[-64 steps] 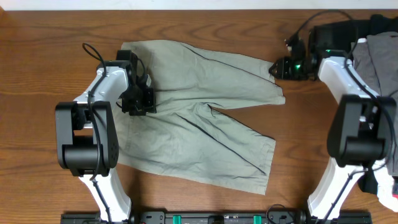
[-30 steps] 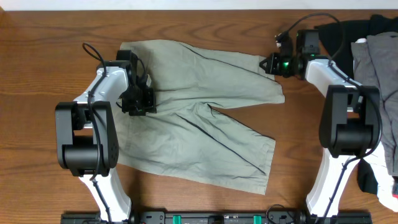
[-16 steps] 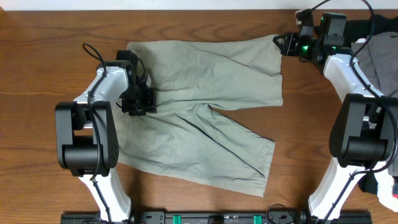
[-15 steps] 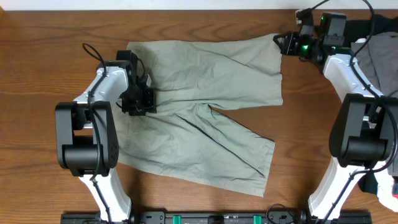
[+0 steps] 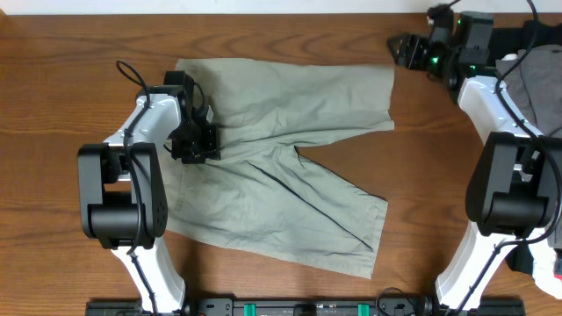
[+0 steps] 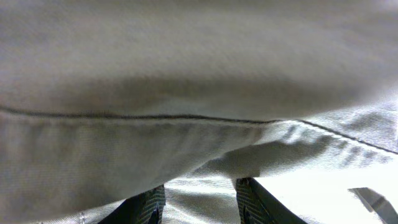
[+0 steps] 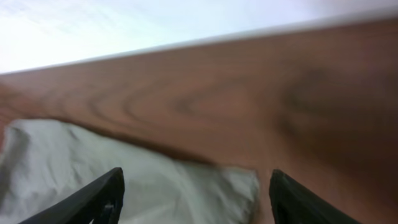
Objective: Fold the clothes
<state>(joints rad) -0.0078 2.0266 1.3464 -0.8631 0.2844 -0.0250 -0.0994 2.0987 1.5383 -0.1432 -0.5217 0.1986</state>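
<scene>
Trouble: the right fingers (image 7: 104, 198), spread at a corner of the shorts (image 5: 290, 114), may catch only one layer, and whether the left fingers (image 6: 147, 205) pinch cloth I cannot tell.

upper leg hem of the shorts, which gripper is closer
Right. The right gripper is beside the top corner of the hem; the left gripper is on the shorts at the waist, the leg's other end.

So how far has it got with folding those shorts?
Barely started. Done: the shorts lie spread flat, both legs splayed apart, with no fold in them. In hand: the left gripper sits on the waist end, while the right gripper, open, hovers by the top leg's far corner. Left: every fold.
</scene>
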